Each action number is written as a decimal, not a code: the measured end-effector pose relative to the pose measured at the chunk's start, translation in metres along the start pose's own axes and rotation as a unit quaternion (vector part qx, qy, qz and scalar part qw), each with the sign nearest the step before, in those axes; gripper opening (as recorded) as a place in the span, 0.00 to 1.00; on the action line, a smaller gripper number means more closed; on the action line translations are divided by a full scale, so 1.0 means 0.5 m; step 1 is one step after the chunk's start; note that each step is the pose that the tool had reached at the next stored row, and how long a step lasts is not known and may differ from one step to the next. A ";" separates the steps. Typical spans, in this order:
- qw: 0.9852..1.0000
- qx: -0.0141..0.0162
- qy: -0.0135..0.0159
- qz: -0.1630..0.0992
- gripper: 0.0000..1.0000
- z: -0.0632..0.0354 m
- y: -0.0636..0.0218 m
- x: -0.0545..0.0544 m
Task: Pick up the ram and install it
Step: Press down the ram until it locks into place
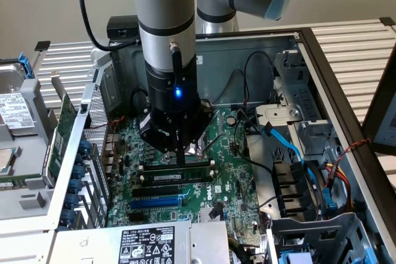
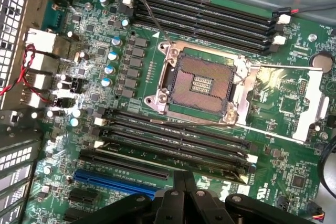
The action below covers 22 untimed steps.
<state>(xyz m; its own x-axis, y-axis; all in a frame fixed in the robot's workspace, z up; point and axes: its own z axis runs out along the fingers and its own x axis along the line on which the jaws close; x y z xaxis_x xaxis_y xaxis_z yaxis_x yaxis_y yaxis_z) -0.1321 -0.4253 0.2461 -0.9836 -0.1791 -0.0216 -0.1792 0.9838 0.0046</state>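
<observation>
Claw (image 1: 180,156) clenched, fingers together with nothing grasped between them, poised tip-down on the ram (image 1: 175,177), which stands directly beneath it in a memory slot of the motherboard (image 1: 232,174), white label facing outward. Whether the tips actually touch the stick's top edge cannot be told.

Risks, as judged:
- You are bearing on one point near the stick's middle. If one end sits higher than the other, a push could rock it and leave it half seated, or flex the board beneath.
- The end latches (image 2: 252,158) are too small to read. If they have not swung shut, the stick may look installed yet be loose.
- A tip that slips off the thin top edge would land on the empty black slots just beside the claw, or on the open CPU socket (image 2: 202,85) just beyond them, whose contacts lie exposed.
- Dark cables (image 1: 247,91) hang near the wrist, behind the claw, and could snag.

Surface and room: the board lies flat in an open computer case (image 1: 322,72), with metal walls round the claw on all sides and a drive cage with a blue cable (image 1: 291,146) to one side. The case rests on a pale slatted table (image 1: 359,41). Working room is tight
</observation>
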 end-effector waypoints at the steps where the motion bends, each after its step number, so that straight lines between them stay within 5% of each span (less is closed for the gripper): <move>1: 1.000 0.002 0.000 0.005 0.11 0.000 0.000 0.000; 9: 0.999 0.014 0.002 0.045 0.11 0.000 0.000 0.000; 15: 0.996 0.016 0.003 0.087 0.11 0.000 0.000 0.000; 22: 0.990 0.017 0.003 0.140 0.11 0.000 0.000 0.000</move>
<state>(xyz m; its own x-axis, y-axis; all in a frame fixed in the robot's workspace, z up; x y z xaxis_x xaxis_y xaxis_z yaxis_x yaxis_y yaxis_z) -0.1321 -0.4253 0.2461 -0.9947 0.1009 -0.0178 0.1013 0.9946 -0.0233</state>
